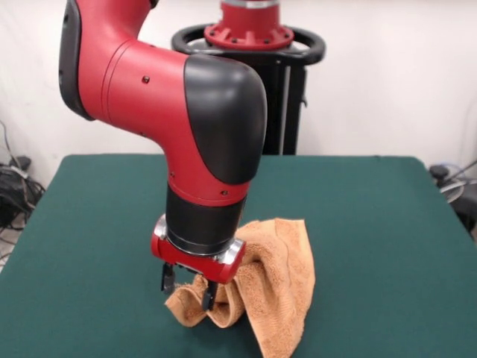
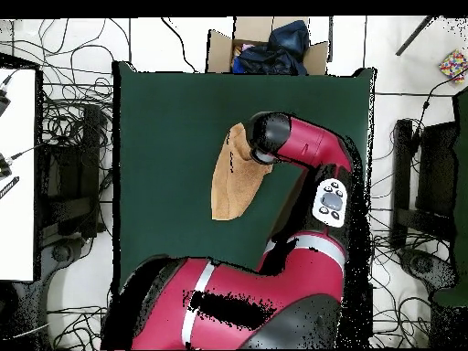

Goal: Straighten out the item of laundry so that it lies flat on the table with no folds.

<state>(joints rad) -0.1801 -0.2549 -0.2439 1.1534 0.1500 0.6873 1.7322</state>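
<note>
Front view: gripper (image 1: 188,289) low, lower centre of frame, just above the table (image 1: 373,224). Two dark fingers (image 1: 168,280) pointing down, spread a little apart; the right-hand finger in the frame overlaps the upper edge of the towel (image 1: 279,287). No cloth is actually pinched between them.

Towel orange-tan, bunched and raised into a hump right of the gripper, draped in folds, lower edge reaching the bottom of the frame. Not flat. Small lobe of cloth below the fingers, resting on the green top.

Overhead view: towel (image 2: 230,187) seen as a narrow elongated shape, centre of table (image 2: 164,119), upper end hidden beneath the arm's wrist. Gripper itself hidden there.
</note>
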